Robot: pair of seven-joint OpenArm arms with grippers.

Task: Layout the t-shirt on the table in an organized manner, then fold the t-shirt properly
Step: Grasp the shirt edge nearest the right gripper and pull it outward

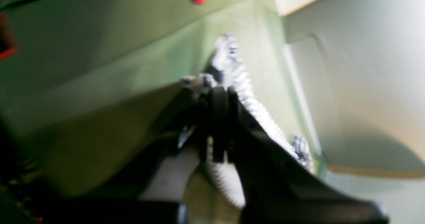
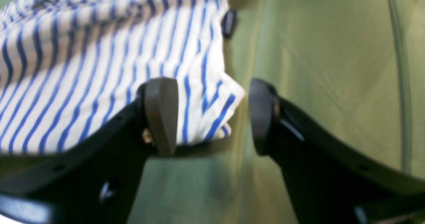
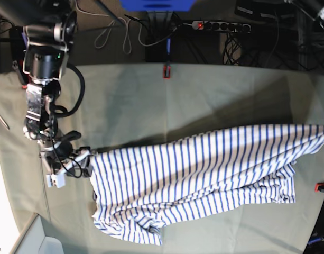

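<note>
The t-shirt (image 3: 204, 174) lies stretched across the surface (image 3: 151, 100), below the red clamp (image 3: 166, 71). The right gripper (image 2: 212, 117) stands released at the shirt's corner; the left gripper (image 1: 219, 99) is clenched on bunched shirt cloth.

Dim floor and cable clutter beyond the work surface's far edge

In the base view, a dark brown floor (image 3: 214, 47) runs along the top, lit unevenly, with a slanting band of shadow. A black multi-socket power strip with 1 glowing red switch (image 3: 217, 25) lies on it among tangled black cables (image 3: 241, 45), and a loop of pale grey cord (image 3: 115, 33) curls to the left. A bright blue rectangular object (image 3: 156, 4) sits at the top edge. At the bottom left corner stands a white flat-sided box-like shape (image 3: 37, 241). Light falls from the left.
</note>
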